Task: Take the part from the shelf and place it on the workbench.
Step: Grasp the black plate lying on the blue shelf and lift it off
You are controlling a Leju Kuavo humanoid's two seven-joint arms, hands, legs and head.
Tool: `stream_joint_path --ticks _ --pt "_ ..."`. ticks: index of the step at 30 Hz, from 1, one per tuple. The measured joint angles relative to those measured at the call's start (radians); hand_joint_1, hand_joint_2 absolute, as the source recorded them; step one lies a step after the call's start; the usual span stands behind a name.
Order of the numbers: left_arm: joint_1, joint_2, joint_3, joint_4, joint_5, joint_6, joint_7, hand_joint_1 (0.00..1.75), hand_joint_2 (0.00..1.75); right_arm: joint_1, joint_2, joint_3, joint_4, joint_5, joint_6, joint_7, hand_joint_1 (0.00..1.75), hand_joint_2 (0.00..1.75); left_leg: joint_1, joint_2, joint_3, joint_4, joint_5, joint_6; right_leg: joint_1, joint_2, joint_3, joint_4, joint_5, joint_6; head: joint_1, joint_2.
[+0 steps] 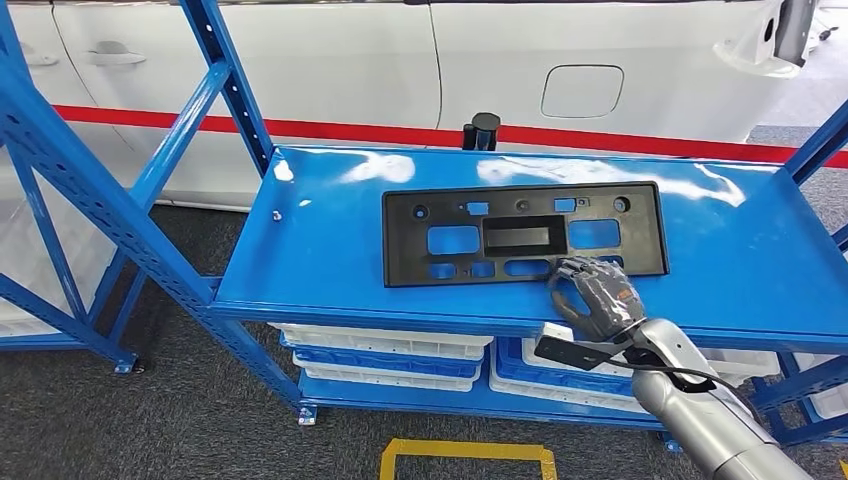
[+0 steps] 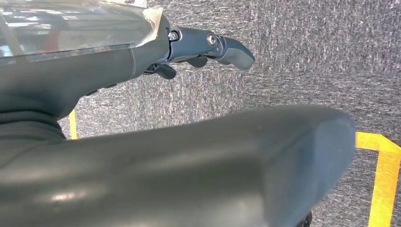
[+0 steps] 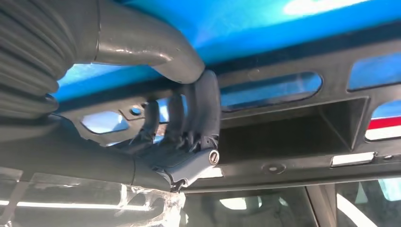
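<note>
A: Near side first. What have we got?
B: Left hand [image 2: 208,47] hangs over grey carpet, fingers apart, holding nothing. Yellow floor tape [image 2: 384,175] nearby.
A: R hand?
B: We see right hand [image 1: 592,293] at shelf [image 1: 300,260] front edge, fingers curled round near edge of black part [image 1: 520,235].
A: Part's position?
B: Held tilted up over blue shelf top, mid-right. White car [image 1: 420,60] beyond.

My head camera looks down on the shelf [image 1: 330,250] from above. My right wrist camera sits close against the part [image 3: 293,137] there; my left wrist faces floor [image 2: 293,52].
</note>
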Motion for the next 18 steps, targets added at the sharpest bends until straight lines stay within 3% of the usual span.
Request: stream_joint_path --ticks 8,13,18 --pt "0.0 0.0 0.0 0.0 0.0 0.0 0.0 0.0 0.0 0.003 0.014 -0.012 0.0 0.0 0.0 0.0 1.4 1.75 0.0 0.0 -0.001 0.0 0.0 0.0 0.0 0.0 0.0 0.0 0.0 0.0 0.0 0.0" --pt "0.0 0.0 0.0 0.0 0.0 0.0 0.0 0.0 0.0 0.003 0.017 -0.013 0.0 0.0 0.0 0.0 1.65 1.75 0.0 0.0 -0.001 0.0 0.0 0.0 0.0 0.0 -0.001 0.0 0.0 0.0 0.0 0.0" --pt "-0.001 0.0 0.0 0.0 -0.001 0.0 0.0 0.0 0.0 0.006 0.021 -0.015 0.001 0.022 -0.011 -0.006 1.71 1.75 0.0 0.0 -0.001 0.0 0.0 0.0 0.0 0.0 0.0 0.0 0.0 0.0 0.0 0.0"
